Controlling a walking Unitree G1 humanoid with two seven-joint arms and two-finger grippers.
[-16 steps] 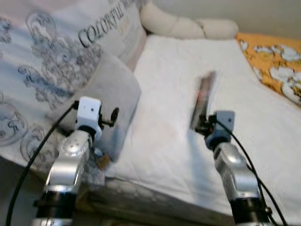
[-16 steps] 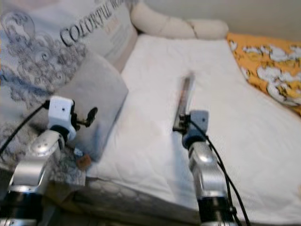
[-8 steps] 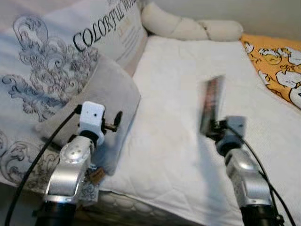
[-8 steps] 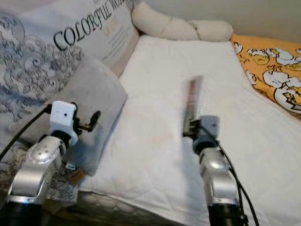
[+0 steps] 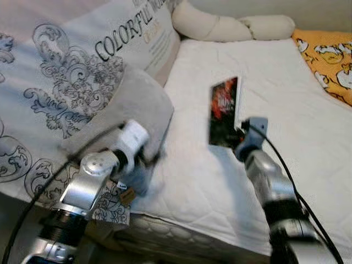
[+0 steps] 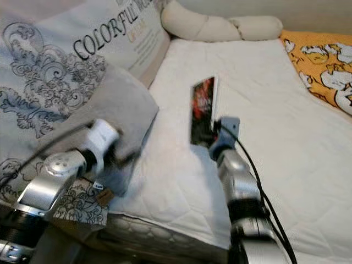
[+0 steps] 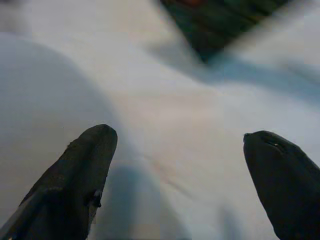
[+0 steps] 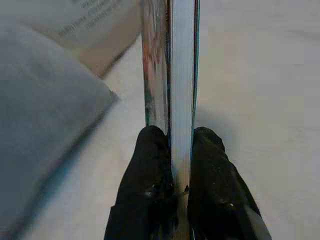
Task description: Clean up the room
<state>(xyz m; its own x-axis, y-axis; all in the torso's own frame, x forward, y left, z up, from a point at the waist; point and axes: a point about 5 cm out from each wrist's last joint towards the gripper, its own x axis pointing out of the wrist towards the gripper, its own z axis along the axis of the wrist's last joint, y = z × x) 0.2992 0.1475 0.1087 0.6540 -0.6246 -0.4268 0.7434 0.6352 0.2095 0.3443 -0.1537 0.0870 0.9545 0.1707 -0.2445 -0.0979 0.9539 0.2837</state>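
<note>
Right gripper is clamped on a thin book, upright above the white mattress. Left gripper, fingers spread apart, hovers by the grey pillow.

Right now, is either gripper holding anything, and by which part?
The right gripper pinches a thin book with a dark red-and-black cover by its bottom edge, upright over the white mattress. The left gripper is open, holding nothing.

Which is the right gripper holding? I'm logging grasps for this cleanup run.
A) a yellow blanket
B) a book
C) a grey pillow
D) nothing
B: the right gripper has its fingers clamped on the edge of a thin book, held upright above the white mattress.
</note>
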